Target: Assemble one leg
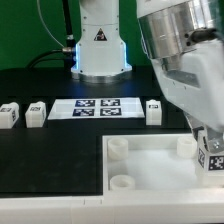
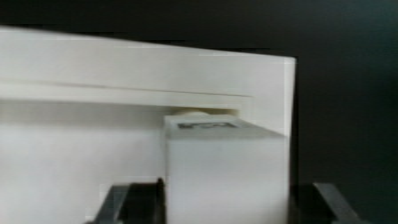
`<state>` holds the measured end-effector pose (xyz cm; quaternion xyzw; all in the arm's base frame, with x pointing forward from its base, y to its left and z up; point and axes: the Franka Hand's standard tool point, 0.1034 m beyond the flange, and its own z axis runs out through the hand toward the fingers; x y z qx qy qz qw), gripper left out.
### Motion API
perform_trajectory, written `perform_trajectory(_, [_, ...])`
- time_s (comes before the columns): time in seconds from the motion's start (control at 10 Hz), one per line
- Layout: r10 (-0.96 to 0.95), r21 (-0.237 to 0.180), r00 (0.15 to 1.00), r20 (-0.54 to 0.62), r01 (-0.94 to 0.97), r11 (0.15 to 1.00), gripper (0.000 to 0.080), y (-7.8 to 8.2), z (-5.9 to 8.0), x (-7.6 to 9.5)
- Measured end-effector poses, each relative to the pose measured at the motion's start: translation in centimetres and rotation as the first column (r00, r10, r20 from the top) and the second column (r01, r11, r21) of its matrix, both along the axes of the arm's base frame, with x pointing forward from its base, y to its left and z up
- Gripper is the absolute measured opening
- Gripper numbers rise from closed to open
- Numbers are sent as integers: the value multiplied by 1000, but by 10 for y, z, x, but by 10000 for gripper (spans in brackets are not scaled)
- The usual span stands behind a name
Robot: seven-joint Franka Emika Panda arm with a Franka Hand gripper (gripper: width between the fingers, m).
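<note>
My gripper [image 1: 205,140] is shut on a leg [image 1: 213,157], a small white block with a black-and-white tag, and holds it upright at the near right corner of the large white tray-like piece [image 1: 150,170] on the exterior view's right. In the wrist view the leg [image 2: 228,160] stands between the two dark fingers [image 2: 135,202] of my gripper [image 2: 228,208]. Its far end meets a round corner socket [image 2: 210,101] beside the tray piece's raised wall [image 2: 143,65]. I cannot tell whether it is seated in the socket.
Three more legs stand on the black table: two at the exterior view's left [image 1: 10,114] [image 1: 36,112] and one [image 1: 153,109] beside the marker board [image 1: 97,108]. The robot base [image 1: 100,45] is behind the board. The tray piece has open round sockets [image 1: 118,149] [image 1: 122,184].
</note>
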<state>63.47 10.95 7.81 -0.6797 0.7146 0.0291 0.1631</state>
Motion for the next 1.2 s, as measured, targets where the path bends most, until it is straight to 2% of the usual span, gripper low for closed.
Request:
perform_trajectory(0.1, [-80, 20, 997, -20, 81, 997, 304, 0, 0, 0])
perform_trajectory(0.3, [-72, 20, 997, -19, 72, 997, 304, 1, -1, 0])
perform_trajectory(0.5, [-48, 15, 999, -14, 48, 999, 607, 1, -2, -1])
perform_trajectory(0.6, [66, -5, 998, -19, -66, 998, 636, 6, -8, -7])
perform_trajectory(0.7, [234, -45, 972, -16, -234, 971, 636, 10, -9, -11])
perform_trajectory(0.9, [481, -110, 876, 34, -475, 873, 648, 7, -10, -10])
perform_trajectory(1.0, [519, -121, 854, 41, -512, 851, 649, 8, -10, -10])
perform_trajectory(1.2, [772, -225, 635, 34, -747, 625, 649, 4, -7, -6])
